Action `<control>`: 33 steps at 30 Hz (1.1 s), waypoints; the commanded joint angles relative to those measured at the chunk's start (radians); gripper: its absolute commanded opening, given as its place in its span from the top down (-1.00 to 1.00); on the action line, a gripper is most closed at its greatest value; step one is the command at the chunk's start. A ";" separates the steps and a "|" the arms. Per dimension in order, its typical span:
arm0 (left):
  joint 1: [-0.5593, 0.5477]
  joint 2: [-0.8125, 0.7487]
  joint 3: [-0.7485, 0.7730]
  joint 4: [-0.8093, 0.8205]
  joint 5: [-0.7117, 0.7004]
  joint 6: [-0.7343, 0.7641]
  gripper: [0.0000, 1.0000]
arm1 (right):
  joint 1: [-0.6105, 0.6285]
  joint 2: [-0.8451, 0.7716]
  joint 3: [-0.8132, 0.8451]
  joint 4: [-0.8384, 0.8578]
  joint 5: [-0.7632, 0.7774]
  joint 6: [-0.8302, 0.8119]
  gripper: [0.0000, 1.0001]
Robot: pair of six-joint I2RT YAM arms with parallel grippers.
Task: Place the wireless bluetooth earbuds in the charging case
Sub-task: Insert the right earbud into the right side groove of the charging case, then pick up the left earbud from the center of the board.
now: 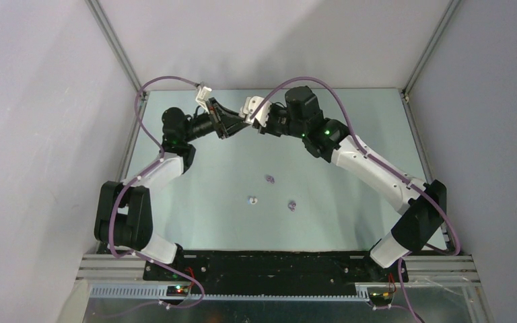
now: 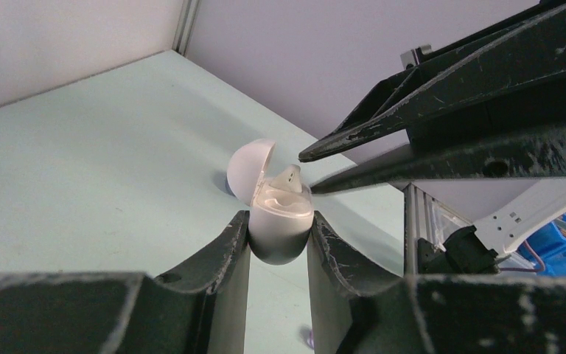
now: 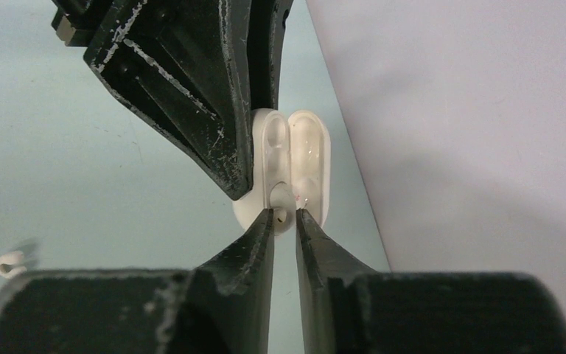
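My left gripper [image 2: 280,219] is shut on a white pebble-like charging case [image 2: 281,230] and holds it above the table at the far side, its lid [image 2: 249,169] swung open. A white earbud [image 2: 288,177] sits at the case's mouth. My right gripper [image 3: 285,214] comes in from the right and is opening to let go of this earbud [image 3: 281,199] at the open case [image 3: 306,151]. In the top view the two grippers meet tip to tip, left [image 1: 232,126] and right [image 1: 244,121]. Two purple earbuds [image 1: 270,179] [image 1: 293,205] and one white earbud [image 1: 253,200] lie on the table.
The back wall and the metal corner post [image 2: 186,26] stand just behind the grippers. The loose white earbud also shows in the right wrist view [image 3: 9,263]. A purple earbud shows below the left fingers [image 2: 309,338]. The left gripper's black fingers [image 3: 191,88] fill the upper right wrist view.
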State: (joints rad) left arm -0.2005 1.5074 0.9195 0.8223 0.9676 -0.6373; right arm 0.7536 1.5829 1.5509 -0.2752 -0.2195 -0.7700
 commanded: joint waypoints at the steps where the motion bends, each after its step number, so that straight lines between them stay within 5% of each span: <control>1: 0.004 -0.030 0.004 0.053 -0.020 0.024 1.00 | 0.007 -0.035 0.054 -0.037 -0.030 0.046 0.38; 12: 0.010 -0.038 -0.006 0.037 0.007 0.071 1.00 | -0.097 -0.111 0.111 -0.124 -0.193 0.204 -0.07; 20: 0.044 -0.101 0.008 -0.051 0.015 0.128 1.00 | -0.216 -0.133 -0.034 -0.152 -0.256 0.372 -0.22; 29: 0.111 -0.274 -0.099 -0.113 -0.088 0.119 1.00 | -0.218 -0.034 -0.108 -0.332 -0.271 0.389 -0.11; 33: 0.120 -0.380 -0.177 -0.184 -0.128 0.144 1.00 | -0.201 0.000 -0.131 -0.353 -0.248 0.281 0.20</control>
State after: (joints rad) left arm -0.0925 1.2263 0.7990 0.6945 0.8940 -0.5217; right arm 0.5385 1.5688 1.4242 -0.5831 -0.4603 -0.4126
